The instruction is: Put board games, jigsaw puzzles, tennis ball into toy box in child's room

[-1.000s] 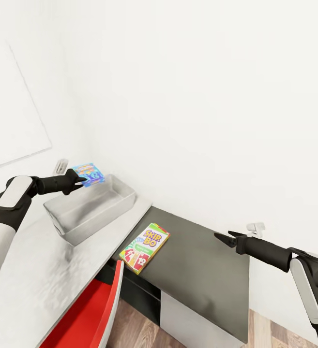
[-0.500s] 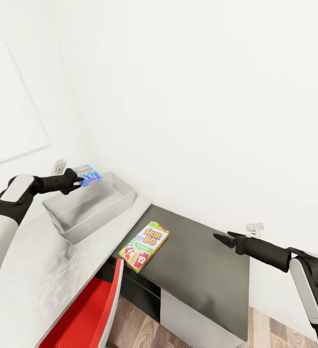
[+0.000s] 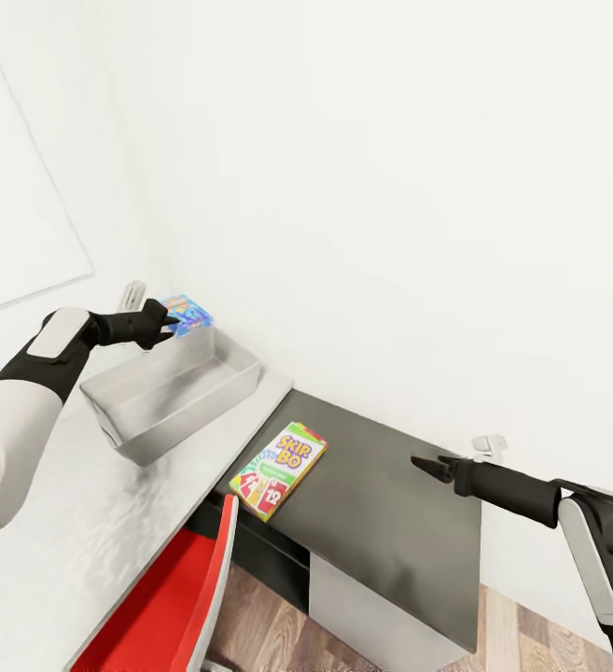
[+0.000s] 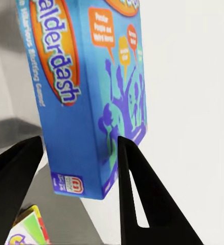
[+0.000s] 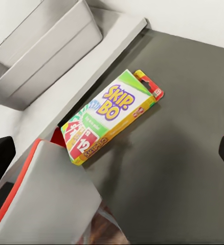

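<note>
My left gripper (image 3: 168,324) is shut on a mostly blue board game (image 3: 188,314), held in the air over the far end of the toy box (image 3: 129,429), a shallow grey tray on the pale table (image 3: 73,532). In the left wrist view the blue box (image 4: 91,92), printed "Balderdash", stands between the two black fingers (image 4: 137,194). The SKIP-BO game (image 3: 279,469) lies flat on the dark cabinet top (image 3: 390,532), beside the table's end. My right gripper (image 3: 427,464) hovers open over that cabinet top, well to the right of the SKIP-BO box (image 5: 112,115).
A red chair (image 3: 171,597) with a grey back is tucked under the table's end, just below the SKIP-BO game. The white wall runs close behind the toy box (image 5: 45,51) and the cabinet. Wood floor (image 3: 278,635) shows below.
My left gripper has lifted the blue game higher and a little farther toward the wall over the tray. The right arm has hardly moved. The view has shifted slightly.
</note>
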Available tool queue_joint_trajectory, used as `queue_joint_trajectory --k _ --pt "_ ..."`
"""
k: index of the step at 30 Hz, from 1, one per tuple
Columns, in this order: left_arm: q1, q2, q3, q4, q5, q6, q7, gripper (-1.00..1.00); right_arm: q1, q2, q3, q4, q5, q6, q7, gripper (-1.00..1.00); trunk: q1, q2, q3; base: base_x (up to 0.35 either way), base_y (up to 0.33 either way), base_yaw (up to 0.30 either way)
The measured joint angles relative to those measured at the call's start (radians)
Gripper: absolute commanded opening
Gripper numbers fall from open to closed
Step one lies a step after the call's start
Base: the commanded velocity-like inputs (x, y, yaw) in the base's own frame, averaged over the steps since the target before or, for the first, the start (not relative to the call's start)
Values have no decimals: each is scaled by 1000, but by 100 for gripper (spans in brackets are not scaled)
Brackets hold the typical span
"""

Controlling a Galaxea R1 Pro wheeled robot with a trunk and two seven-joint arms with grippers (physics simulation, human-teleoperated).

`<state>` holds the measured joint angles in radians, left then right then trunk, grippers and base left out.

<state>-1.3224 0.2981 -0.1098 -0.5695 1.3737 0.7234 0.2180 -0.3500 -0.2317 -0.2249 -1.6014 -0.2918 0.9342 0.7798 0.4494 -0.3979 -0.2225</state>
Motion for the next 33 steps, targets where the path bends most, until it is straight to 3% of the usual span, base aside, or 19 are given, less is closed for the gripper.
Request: queue_joint_trajectory --k 10,33 --pt "-83 -29 -1 80 -8 -18 5 -100 0 -5 -4 -2 0 17 0 100 0 0 -16 0 0 0" --pt "-97 -32 -5 95 -11 -19 -5 -100 0 -2 -4 -7 0 19 0 100 0 0 -53 0 0 0"
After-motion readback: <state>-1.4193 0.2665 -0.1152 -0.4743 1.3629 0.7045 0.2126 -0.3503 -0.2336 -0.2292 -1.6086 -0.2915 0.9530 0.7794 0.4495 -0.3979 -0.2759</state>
